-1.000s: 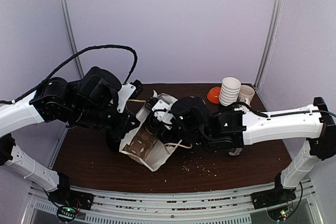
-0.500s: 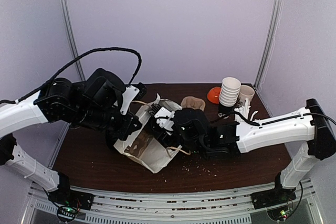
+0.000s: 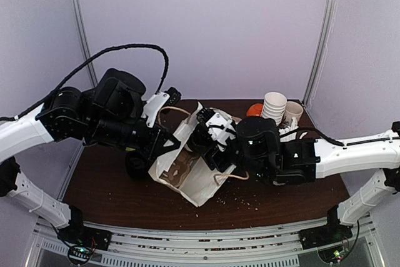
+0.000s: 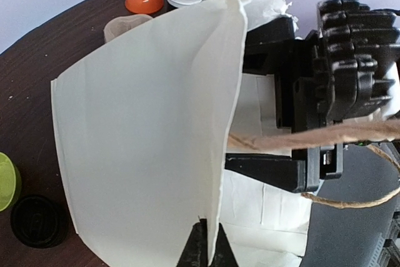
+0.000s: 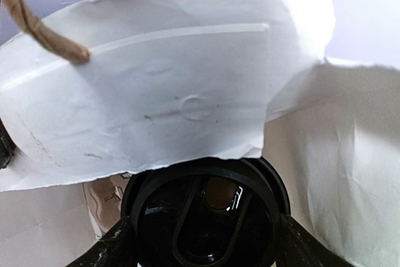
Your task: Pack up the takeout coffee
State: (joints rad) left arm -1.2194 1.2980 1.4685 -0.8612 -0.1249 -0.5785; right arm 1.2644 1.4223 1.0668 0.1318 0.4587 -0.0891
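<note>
The step in hand is the loading itself: the cup is going into the bag. The white paper bag (image 3: 187, 176) is lying tilted near the middle of the bench (image 3: 106, 195), its mouth facing the far right corner. The left hand (image 4: 206, 251) is pinching the bag's rim, fingers together on the paper, and is lifting that wall so the mouth gapes.

The right hand (image 5: 204, 248) is gripping the takeout coffee (image 5: 206, 214), a finger on each side just under the black lid. In the right wrist view the cup is sitting right at the mouth, with a flap of white paper hanging over the far part of the lid and more paper to its right. From above, the hand and the bag are hiding the cup, so how deep it is sitting cannot be told.

A twine handle (image 4: 325, 136) is crossing in front of the right hand. The stack of lidless cups (image 3: 274, 108) and an orange bowl (image 3: 253, 112) are standing near the far right corner, well apart from the bag.

The next move probably calls for pushing the cup further along the bag's axis, under the overhanging flap and clear of the twine, keeping it lid-up as the bag allows, and only then parting the fingers.
</note>
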